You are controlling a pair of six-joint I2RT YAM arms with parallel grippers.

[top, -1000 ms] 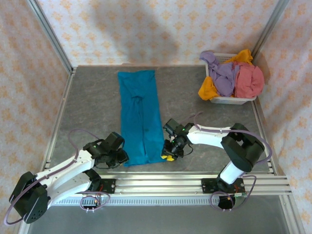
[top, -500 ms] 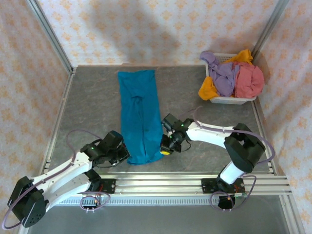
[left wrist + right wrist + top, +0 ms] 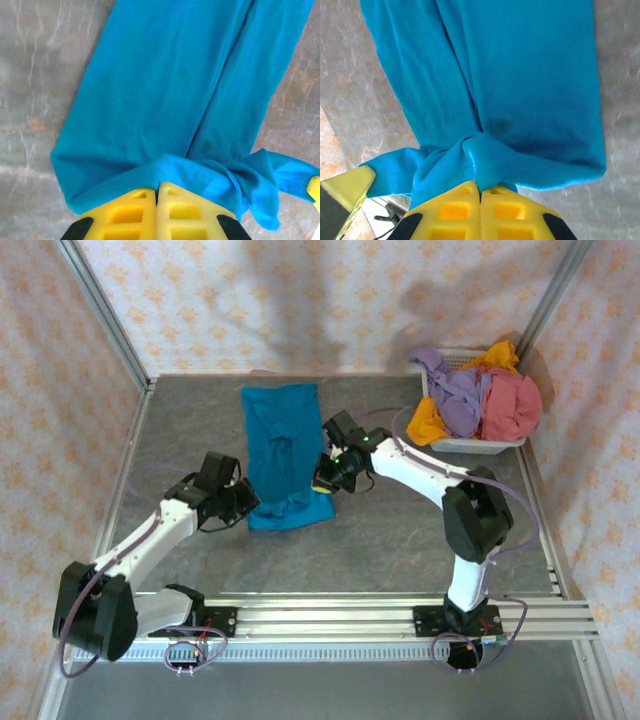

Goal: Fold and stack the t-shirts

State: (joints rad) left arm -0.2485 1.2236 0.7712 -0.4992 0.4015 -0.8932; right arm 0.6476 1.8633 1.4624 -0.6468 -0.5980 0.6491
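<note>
The table (image 3: pixel 430 540) is carrying the teal-blue t-shirt (image 3: pixel 283 430), lying lengthwise toward twelve o'clock. The spare t-shirts (image 3: pixel 470 400) are waiting in the basket (image 3: pixel 470 446) at two o'clock. The left gripper (image 3: pixel 248 506) and right gripper (image 3: pixel 323 482) are each clamping a near hem corner, apparently for folding it toward twelve.

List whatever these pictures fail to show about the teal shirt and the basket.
- Top view: teal t-shirt corners, covered by the left pincer and right pincer.
- Left wrist view: cloth depth between the pads, hidden by the pads themselves.
- Both wrist views: shirt's far end, cut off by the top edge.
- Top view: count of piled shirts in the basket; they overlap.
</note>
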